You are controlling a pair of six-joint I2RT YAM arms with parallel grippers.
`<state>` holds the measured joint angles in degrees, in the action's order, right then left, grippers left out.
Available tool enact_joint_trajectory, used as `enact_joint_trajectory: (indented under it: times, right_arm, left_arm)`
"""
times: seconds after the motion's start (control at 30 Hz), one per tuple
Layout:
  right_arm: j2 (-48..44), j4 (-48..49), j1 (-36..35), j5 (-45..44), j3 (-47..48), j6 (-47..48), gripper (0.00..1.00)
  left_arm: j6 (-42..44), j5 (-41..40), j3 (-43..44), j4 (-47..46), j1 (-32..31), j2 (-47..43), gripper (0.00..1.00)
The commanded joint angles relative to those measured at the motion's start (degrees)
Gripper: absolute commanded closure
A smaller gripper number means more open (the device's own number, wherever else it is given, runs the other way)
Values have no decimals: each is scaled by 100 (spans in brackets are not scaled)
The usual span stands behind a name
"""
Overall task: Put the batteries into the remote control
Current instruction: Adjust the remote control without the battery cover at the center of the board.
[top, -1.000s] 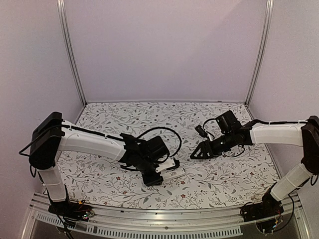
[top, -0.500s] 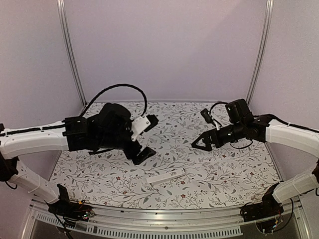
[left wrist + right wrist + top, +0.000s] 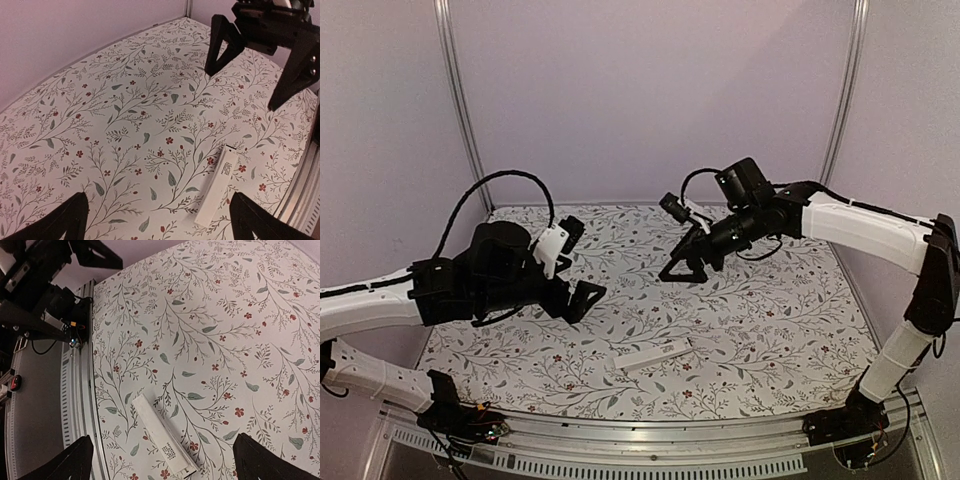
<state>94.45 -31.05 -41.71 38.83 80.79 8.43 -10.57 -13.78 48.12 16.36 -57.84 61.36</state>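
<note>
The remote control (image 3: 656,356) is a slim white bar lying flat on the flowered table near its front edge, printed back side up (image 3: 217,187) (image 3: 162,435). Its black button patch does not show. The batteries are out of view. My left gripper (image 3: 578,262) hangs open above the table's left middle, well behind and left of the remote, with nothing between its fingers (image 3: 160,225). My right gripper (image 3: 686,262) is raised over the table's middle back, open and empty (image 3: 161,465). It also appears in the left wrist view (image 3: 252,65).
The flowered table cloth (image 3: 770,320) ends in an aluminium rail (image 3: 620,440) along the front, close to the remote. Metal frame posts (image 3: 460,100) and pale walls close in the back and sides. The left arm (image 3: 45,270) shows in the right wrist view.
The left gripper drew back from the remote, opened, and lifted away to the left and back. The right gripper opened, rose and swung left toward the middle back. The remote stays on the table.
</note>
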Motion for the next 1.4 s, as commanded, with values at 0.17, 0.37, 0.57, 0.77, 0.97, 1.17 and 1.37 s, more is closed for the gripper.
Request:
enact_joint_trajectory:
  times: [0.17, 0.37, 0.57, 0.77, 0.97, 1.17, 1.37]
  right_arm:
    - [465, -1502, -1379, -2295, -302, 2320, 1]
    - [1013, -1512, -1711, -3258, -318, 2868, 7]
    - [1541, -1461, -1777, -3342, -178, 3037, 10]
    - [1907, -1457, -1770, -3263, 22, 3147, 11]
    - [2203, -1499, -1778, -3195, 209, 3250, 17]
    - [2370, -1506, -1770, -3209, 296, 3303, 24]
    - [2483, -1507, -1773, -3243, 268, 3340, 35]
  left_arm:
    - [-782, 193, -579, -497, 323, -456, 0]
    - [-835, 233, -660, -469, 351, -579, 0]
    - [-889, 130, -798, -504, 359, -830, 1]
    - [-981, 88, -874, -520, 370, -912, 0]
    - [-1010, 22, -883, -485, 387, -912, 0]
    - [-1045, 12, -909, -520, 409, -882, 0]
    - [-1113, 72, -926, -561, 454, -857, 0]
